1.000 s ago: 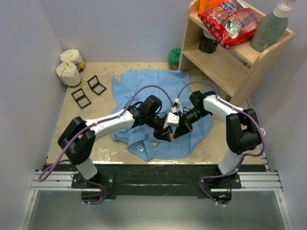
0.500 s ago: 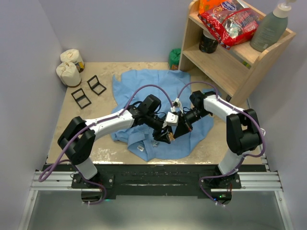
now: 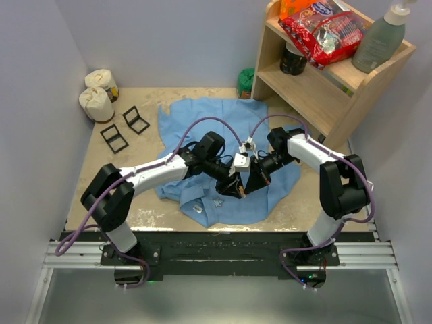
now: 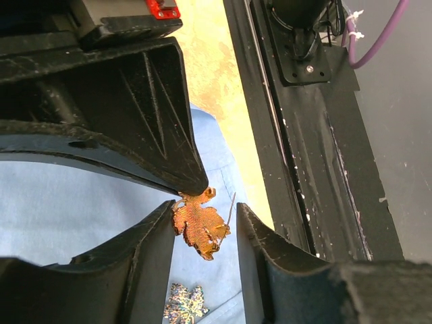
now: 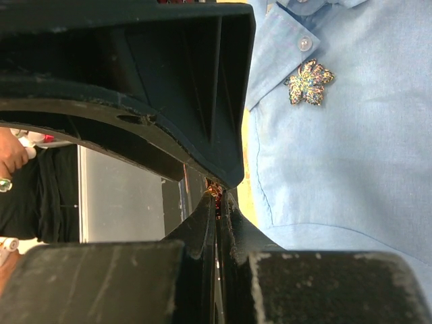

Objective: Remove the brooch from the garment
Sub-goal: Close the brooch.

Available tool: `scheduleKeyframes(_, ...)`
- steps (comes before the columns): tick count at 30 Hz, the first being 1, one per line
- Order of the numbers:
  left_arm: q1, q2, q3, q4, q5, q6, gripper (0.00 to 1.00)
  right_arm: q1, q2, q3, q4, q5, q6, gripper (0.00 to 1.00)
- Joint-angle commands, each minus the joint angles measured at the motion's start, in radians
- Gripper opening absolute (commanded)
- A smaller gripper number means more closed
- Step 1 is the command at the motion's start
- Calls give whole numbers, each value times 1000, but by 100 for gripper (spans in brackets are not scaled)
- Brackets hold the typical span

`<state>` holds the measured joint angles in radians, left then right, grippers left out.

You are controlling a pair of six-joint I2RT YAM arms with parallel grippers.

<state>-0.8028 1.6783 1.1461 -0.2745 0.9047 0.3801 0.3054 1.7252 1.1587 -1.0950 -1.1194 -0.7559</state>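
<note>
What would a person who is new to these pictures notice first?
An orange leaf brooch is pinched at the tip of the shut right gripper, between the parted fingers of the left gripper. A second, glittery leaf brooch sits on the blue shirt, beside a white button.

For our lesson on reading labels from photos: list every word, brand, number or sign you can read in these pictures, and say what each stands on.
No text can be read in any view.
Red snack bag on the wooden shelf: white print, too blurred to read.
White label at the collar of the blue shirt: too small to read.
Pump bottle: no legible marking.
</note>
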Motion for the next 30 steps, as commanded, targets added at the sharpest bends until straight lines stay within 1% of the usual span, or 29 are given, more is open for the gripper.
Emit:
scheduleKeyframes(1,-4,-29,-9,54,100,-40,43,-15,-30,1,66,17,-2,0)
scheduleKeyframes(5,-4,-32,-16,60,80,-44,39,-19,-32,-1,70,18,4,0)
scheduleKeyframes(13,-4,-35,-25,80,46,-55,35,-19,-32,-1,70,18,4,0)
scheduleKeyframes(18,-6,-31,-23,75,37,-55,34,-19,-30,1,72,18,4,0)
scheduleKeyframes(30,-6,-37,-25,15,46,-3,33,-20,-38,-5,90,26,23,0)
